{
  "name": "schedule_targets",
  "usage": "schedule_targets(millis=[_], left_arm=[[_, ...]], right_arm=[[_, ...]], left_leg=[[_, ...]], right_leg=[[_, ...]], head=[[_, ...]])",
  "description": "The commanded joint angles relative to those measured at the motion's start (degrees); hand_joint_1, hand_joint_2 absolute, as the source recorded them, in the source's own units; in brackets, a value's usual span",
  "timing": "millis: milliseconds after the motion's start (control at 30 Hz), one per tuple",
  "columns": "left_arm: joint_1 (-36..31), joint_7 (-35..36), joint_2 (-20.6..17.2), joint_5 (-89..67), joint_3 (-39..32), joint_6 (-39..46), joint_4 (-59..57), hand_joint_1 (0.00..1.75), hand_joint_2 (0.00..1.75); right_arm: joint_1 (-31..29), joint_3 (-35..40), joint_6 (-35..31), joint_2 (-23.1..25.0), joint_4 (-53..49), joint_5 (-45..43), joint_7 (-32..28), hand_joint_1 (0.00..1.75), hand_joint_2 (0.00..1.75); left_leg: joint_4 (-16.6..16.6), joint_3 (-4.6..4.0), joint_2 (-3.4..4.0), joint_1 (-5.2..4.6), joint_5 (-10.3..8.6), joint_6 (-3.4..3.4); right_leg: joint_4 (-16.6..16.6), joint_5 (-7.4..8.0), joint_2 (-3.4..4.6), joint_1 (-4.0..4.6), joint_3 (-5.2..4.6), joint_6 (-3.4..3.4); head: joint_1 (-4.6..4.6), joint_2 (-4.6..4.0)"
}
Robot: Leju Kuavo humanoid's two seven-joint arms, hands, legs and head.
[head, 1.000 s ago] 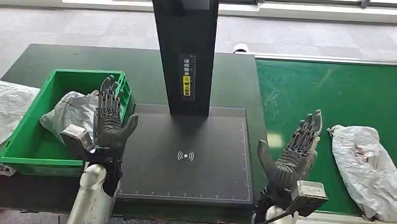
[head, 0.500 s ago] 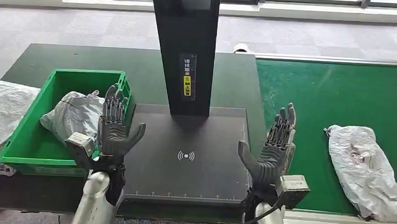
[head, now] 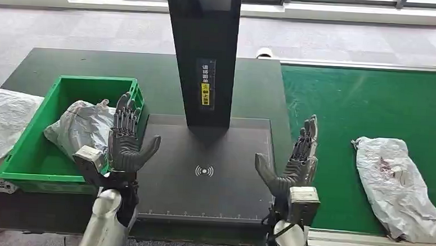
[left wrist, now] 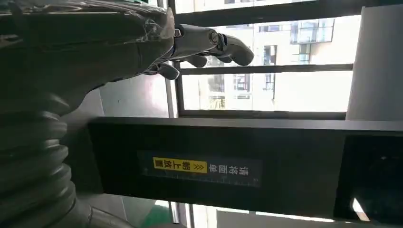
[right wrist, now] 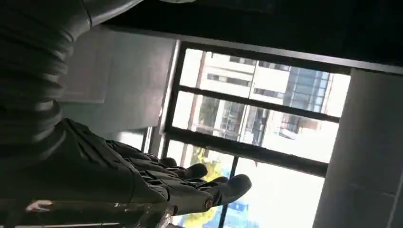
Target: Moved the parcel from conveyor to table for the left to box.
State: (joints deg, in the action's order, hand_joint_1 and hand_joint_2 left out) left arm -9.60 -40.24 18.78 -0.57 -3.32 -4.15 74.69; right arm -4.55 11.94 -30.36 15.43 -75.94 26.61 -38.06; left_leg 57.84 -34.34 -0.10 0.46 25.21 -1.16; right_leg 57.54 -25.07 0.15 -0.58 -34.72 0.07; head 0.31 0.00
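Head view: the parcel [head: 397, 187] lies on the green conveyor [head: 369, 103], near its front edge, well apart from both hands. The right hand [head: 292, 163] hovers at the table's [head: 150, 74] right edge, fingers spread, empty. The left hand [head: 126, 141] hovers beside the green box [head: 33, 164], likewise spread and empty.

Left wrist view: left hand [left wrist: 142, 42] fingers extended, holding nothing.

Right wrist view: right hand [right wrist: 157, 183] fingers extended, holding nothing.

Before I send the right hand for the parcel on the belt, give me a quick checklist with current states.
1. Right hand empty, fingers apart: ok.
2. Left hand empty, fingers apart: ok.
3. Parcel lying on the green belt, to the right of the right hand: ok.
4. Dark pad bare to receive it: ok.
5. Green box has room: cannot tell, one bag already lies in it.
6. Belt stopped: cannot tell.
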Motion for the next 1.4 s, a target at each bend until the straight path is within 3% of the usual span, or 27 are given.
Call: schedule_targets(millis=[33, 167, 233, 333, 433, 467, 667, 700, 800, 867, 967, 1067, 1400], left_arm=[[5.6, 0.2, 1.2, 2.2, -0.8, -2.0, 0.2, 0.00, 1.75], [6.5, 0.2, 1.2, 2.4, -1.2, -2.2, 0.7, 0.00, 1.75], [7.2, 0.2, 1.2, 1.4, -1.6, -0.8, 1.5, 0.00, 1.75], [7.5, 0.2, 1.2, 1.7, -1.9, -1.0, 1.5, 0.00, 1.75], [8.0, 0.2, 1.2, 1.9, -1.9, -0.7, 2.1, 0.00, 1.75], [8.1, 0.2, 1.2, 2.0, -1.9, -0.7, 2.1, 0.00, 1.75], [8.1, 0.2, 1.2, 2.0, -1.9, -0.7, 2.1, 0.00, 1.75], [8.0, 0.2, 1.2, 1.9, -1.8, -0.6, 1.9, 0.00, 1.75], [7.7, 0.2, 1.2, 1.6, -1.7, -0.3, 1.6, 0.00, 1.75], [7.5, 0.2, 1.2, 1.6, -1.8, -0.2, 1.5, 0.00, 1.75], [7.7, 0.2, 1.2, 0.4, -2.0, 2.9, 1.4, 0.00, 1.75], [8.0, 0.2, 1.2, 0.4, -2.4, 2.9, 1.4, 0.00, 1.75], [7.6, 0.3, 1.2, 0.4, -2.7, 3.2, 0.7, 0.00, 1.75]], right_arm=[[-4.2, -24.8, -9.6, -0.1, 11.4, 50.0, 22.7, 0.00, 1.75], [-5.5, -35.2, -9.6, -5.6, 12.5, 62.8, 34.2, 0.00, 1.75], [-7.3, -33.7, -9.6, -10.2, 18.3, 63.2, 41.4, 0.00, 1.75], [-9.7, -33.6, -9.6, -14.4, 24.6, 63.4, 46.7, 0.00, 1.75], [-13.5, -36.7, -9.6, -16.2, 29.5, 63.4, 45.4, 0.00, 1.75], [-11.4, -36.4, -9.6, -15.1, 27.3, 63.4, 46.3, 0.00, 1.75], [-11.4, -36.4, -9.6, -15.1, 27.3, 63.4, 46.3, 0.00, 1.75], [-11.0, -34.0, -9.6, -16.0, 28.0, 63.4, 49.5, 0.00, 1.75], [-11.4, -34.4, -9.6, -16.6, 29.2, 63.4, 51.3, 0.00, 1.75], [-12.2, -36.2, -9.6, -16.6, 31.1, 63.4, 51.1, 0.00, 1.75], [-15.7, -43.3, -9.6, -16.2, 38.7, 57.2, 44.9, 0.00, 1.75], [-17.2, -47.1, -9.6, -17.8, 44.1, 59.2, 46.9, 0.00, 1.75], [-17.4, -53.0, -9.6, -19.5, 48.1, 59.3, 49.7, 0.00, 1.75]], left_leg=[[-0.2, 0.32, -0.05, -0.02, 0.00, 0.06], [-0.2, 0.26, -0.25, -0.05, -0.01, 0.11], [-0.2, 0.24, -0.29, -0.04, 0.00, 0.11], [-0.2, 0.32, -0.17, -0.04, 0.05, 0.17], [-0.2, 0.34, -0.09, -0.08, 0.13, 0.26], [-0.1, 0.23, -0.07, -0.13, 0.13, 0.24], [-0.1, 0.20, -0.09, -0.16, 0.14, 0.21], [-0.1, 0.29, -0.04, -0.15, 0.15, 0.22], [-0.1, 0.20, -0.12, -0.17, 0.12, 0.23], [-0.1, 0.18, -0.12, -0.18, 0.12, 0.23], [-0.1, 0.21, -0.07, -0.15, 0.13, 0.24], [-0.1, 0.30, -0.10, -0.18, 0.10, 0.25], [0.0, 0.15, -0.17, -0.16, 0.09, 0.27]], right_leg=[[-0.2, 0.00, -0.07, -0.01, 0.36, 0.03], [-0.3, -0.04, -0.30, -0.04, 0.37, 0.07], [-0.2, -0.03, -0.33, -0.05, 0.36, 0.07], [-0.3, -0.02, -0.21, -0.12, 0.45, 0.12], [-0.3, 0.00, -0.13, -0.19, 0.46, 0.12], [-0.2, 0.01, -0.10, -0.26, 0.29, 0.13], [-0.2, -0.04, -0.12, -0.19, 0.26, 0.16], [-0.2, -0.03, -0.08, -0.16, 0.35, 0.15], [-0.1, -0.04, -0.15, -0.17, 0.26, 0.17], [-0.1, -0.05, -0.15, -0.17, 0.24, 0.17], [-0.2, -0.03, -0.09, -0.15, 0.28, 0.18], [-0.2, -0.02, -0.12, -0.21, 0.37, 0.18], [-0.1, -0.06, -0.23, -0.25, 0.24, 0.18]], head=[[0.00, 0.00], [0.00, 0.00], [0.00, 0.00], [0.00, 0.00], [0.00, 0.00], [0.00, 0.00], [0.00, 0.00], [0.00, 0.00], [0.00, 0.00], [0.00, 0.00], [0.00, 0.00], [0.00, 0.00], [0.00, 0.00]])
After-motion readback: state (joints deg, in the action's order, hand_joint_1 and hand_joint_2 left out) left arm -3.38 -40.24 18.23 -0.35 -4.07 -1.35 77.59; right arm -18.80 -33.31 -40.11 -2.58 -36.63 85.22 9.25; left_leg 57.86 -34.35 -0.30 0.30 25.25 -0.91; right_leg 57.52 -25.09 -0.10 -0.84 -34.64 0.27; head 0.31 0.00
